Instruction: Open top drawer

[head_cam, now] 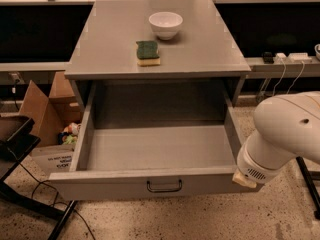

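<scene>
Top drawer [115, 186] pulled far out beneath a grey bench [200, 49] holding a white bowl [165, 24] and a green sponge [148, 52]. A white arm [290, 129] brings its claw [245, 178] to the drawer's front right corner; I cannot tell whether the claw is spread or pressed together.

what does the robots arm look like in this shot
The arm at the right edge is a bulky, smooth white shell. Its round lower end has a small dotted vent and a tan tab; a tiny dark hole sits higher up. The hand is in view.
</scene>
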Controlling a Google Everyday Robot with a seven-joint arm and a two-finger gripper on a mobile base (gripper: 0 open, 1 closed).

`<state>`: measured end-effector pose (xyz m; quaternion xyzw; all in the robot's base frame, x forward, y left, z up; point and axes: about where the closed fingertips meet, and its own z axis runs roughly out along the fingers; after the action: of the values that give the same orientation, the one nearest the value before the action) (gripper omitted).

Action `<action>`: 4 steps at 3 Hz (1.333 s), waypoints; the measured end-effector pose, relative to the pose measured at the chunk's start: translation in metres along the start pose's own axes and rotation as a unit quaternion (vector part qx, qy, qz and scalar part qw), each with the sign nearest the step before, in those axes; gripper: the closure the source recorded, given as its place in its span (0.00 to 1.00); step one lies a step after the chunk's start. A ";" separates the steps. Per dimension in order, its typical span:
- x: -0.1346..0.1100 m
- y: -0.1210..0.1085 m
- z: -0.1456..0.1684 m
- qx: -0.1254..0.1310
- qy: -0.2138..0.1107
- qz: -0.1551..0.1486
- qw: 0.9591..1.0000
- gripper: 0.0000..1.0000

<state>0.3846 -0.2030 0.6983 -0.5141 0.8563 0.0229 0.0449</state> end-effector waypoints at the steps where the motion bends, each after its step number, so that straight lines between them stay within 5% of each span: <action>1: 0.002 0.004 -0.005 -0.003 0.001 0.004 1.000 1.00; 3: 0.010 0.024 -0.011 -0.013 0.005 0.017 1.000 1.00; 4: 0.010 0.024 -0.011 -0.013 0.005 0.017 1.000 0.81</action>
<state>0.3580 -0.2016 0.7084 -0.4999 0.8648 0.0327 0.0336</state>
